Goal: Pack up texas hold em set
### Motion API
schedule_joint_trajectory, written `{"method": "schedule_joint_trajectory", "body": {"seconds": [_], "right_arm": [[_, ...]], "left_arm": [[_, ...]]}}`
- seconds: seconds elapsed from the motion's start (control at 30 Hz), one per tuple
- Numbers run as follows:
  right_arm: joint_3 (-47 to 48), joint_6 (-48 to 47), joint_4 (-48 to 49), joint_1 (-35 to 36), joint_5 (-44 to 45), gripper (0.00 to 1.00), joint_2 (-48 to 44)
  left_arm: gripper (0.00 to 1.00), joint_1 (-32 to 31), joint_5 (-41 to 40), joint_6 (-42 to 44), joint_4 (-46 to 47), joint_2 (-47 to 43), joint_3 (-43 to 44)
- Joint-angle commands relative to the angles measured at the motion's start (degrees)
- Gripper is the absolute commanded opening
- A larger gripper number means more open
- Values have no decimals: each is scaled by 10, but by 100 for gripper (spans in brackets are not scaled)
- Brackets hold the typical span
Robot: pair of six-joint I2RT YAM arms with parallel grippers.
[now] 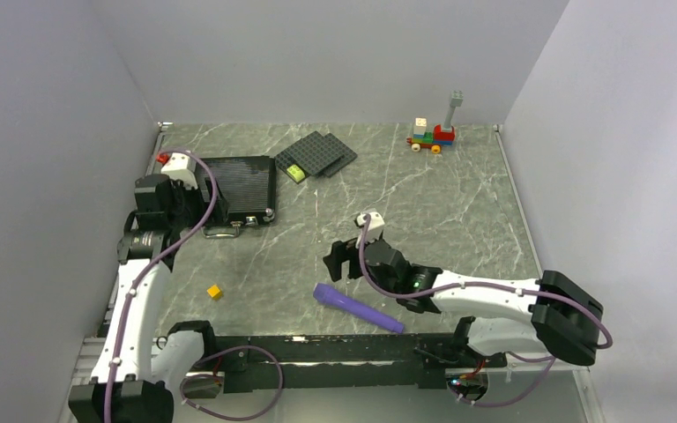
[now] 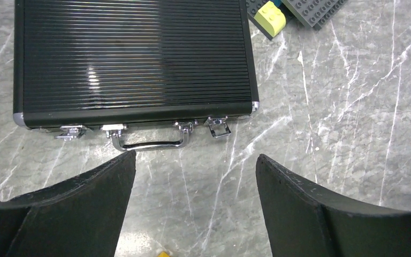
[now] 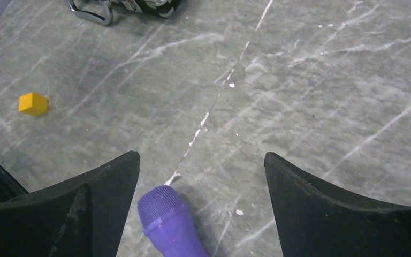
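Note:
The black ribbed case [image 1: 238, 187] lies shut at the far left of the table, its silver handle [image 1: 220, 232] on the near side. The left wrist view shows the lid [image 2: 134, 59], the handle [image 2: 150, 143] and silver latches [image 2: 218, 127] along the front edge. My left gripper [image 1: 185, 216] [image 2: 195, 160] is open and empty, just near of the handle. My right gripper [image 1: 339, 260] [image 3: 200, 160] is open and empty over bare table at mid-table. No cards, chips, discs or triangle are in view.
A purple cylinder [image 1: 357, 308] [image 3: 168, 219] lies near the right gripper's left finger. A small yellow cube [image 1: 215, 292] [image 3: 33, 103] sits near left. Dark grey studded plates [image 1: 317, 154] [image 2: 313, 8] with a yellow-green brick [image 1: 295, 173] lie right of the case. A brick train [image 1: 432, 137] stands far back.

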Motion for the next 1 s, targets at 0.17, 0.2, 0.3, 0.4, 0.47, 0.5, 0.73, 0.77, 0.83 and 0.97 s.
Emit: {"method": "schedule_joint_trajectory", "body": {"seconds": [0.17,0.2,0.3,0.4,0.47,0.5,0.73,0.77,0.83,0.97], "right_arm": [[117,-5,83,-12,-65,86,113],[132,-1,94,-20,-83,82,134],[183,16,116,-40,-139,71,198],[242,15,121,-51,-190,62,262],[284,19,121,-59,-215,55,306],[299,23,127,-61,-231,52,324],[368,73,233,-76,-305,34,433],[378,79,248,-76,-314,33,448],[396,92,277,-78,-329,32,476],[432,105,311,-80,-350,29,523]], "left_arm": [[87,1,-1,4,42,-40,-55],[87,1,3,3,42,-38,-55],[86,0,5,3,40,-39,-56],[86,0,4,4,42,-48,-59],[86,0,5,5,43,-53,-61],[86,0,4,6,43,-55,-61],[86,0,-1,7,40,-54,-58],[86,0,1,7,40,-54,-58],[86,0,6,6,40,-54,-59],[86,0,12,6,41,-56,-60]]}}
